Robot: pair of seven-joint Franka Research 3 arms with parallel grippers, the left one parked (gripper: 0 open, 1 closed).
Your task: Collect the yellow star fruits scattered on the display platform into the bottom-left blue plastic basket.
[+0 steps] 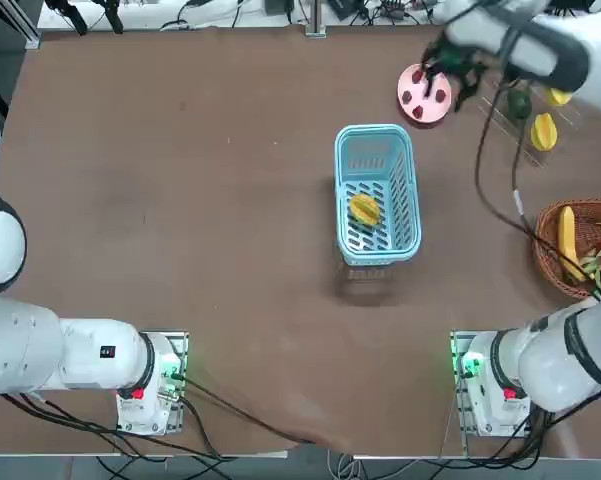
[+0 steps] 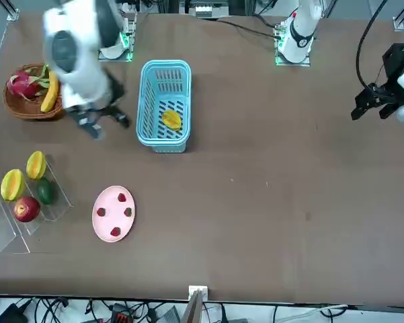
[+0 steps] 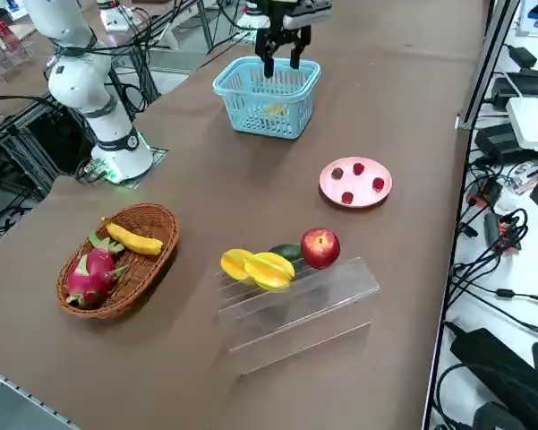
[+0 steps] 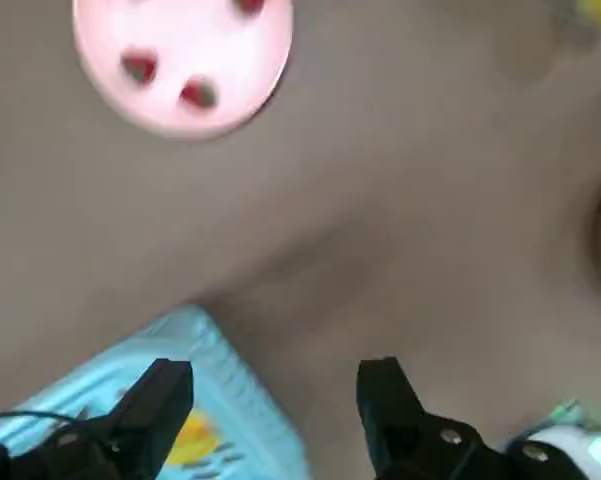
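The display platform [image 3: 291, 309] sits nearest in the side view, bearing two yellow star fruits [image 3: 260, 267]. The wrist view shows the right gripper [image 4: 270, 400] spread, empty, above the blue plastic basket [image 4: 170, 390] holding a third fruit [image 1: 365, 210].

A pink plate [image 2: 113, 214] lies flat on the brown desk [image 2: 269, 202], carrying four small red fruits. Well apart from it sits a round wicker basket [image 3: 148, 269] holding a banana [image 3: 134, 239] and a pink dragon fruit [image 3: 89, 278]. A red apple [image 3: 320, 247] and a dark green fruit [image 3: 287, 253] rest side by side, touching. Cables trail along the desk's edges.
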